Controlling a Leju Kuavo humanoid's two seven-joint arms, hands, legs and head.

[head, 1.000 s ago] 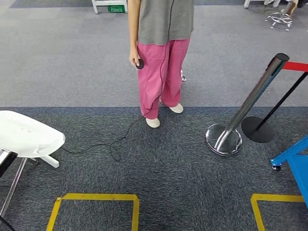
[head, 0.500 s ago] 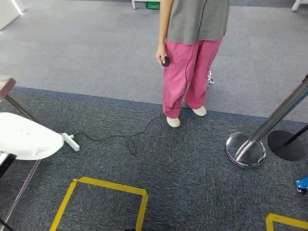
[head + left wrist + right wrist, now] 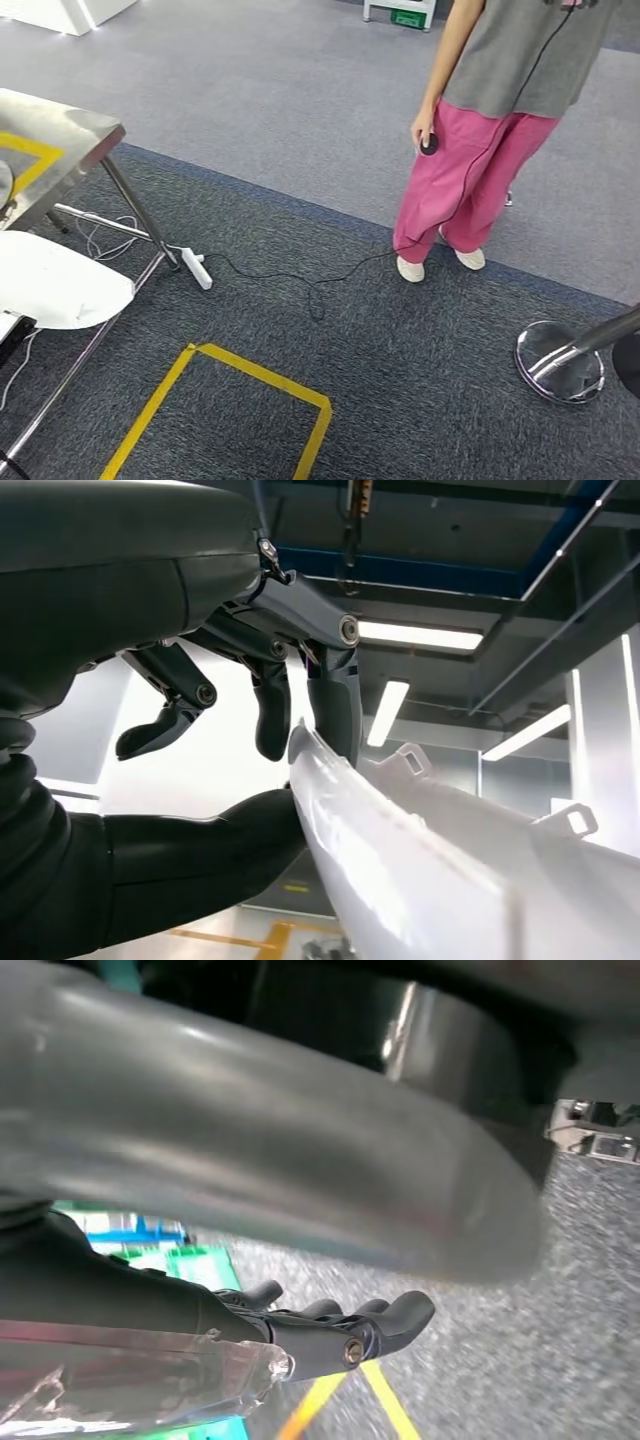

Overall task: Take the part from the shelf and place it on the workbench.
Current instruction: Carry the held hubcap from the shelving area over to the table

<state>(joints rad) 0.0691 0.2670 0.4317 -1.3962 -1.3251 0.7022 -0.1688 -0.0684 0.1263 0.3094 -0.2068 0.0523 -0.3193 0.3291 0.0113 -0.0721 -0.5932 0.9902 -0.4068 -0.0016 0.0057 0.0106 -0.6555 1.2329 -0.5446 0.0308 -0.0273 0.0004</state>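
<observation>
View swung left — workbench (image 3: 60,140) now visible, left robot hand (image 3: 249,740) gripping white part (image 3: 423,870)

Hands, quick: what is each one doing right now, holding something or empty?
Left hand: holding the white part between thumb and fingers.
Right hand: empty, its fingers reaching into open air above the floor.

The part (image 3: 53,285) lay at near left, seemingly just before the workbench (image 3: 64,135) at far left, a person (image 3: 483,140) stood far right, and a stanchion base (image 3: 560,362) sat near right.
</observation>
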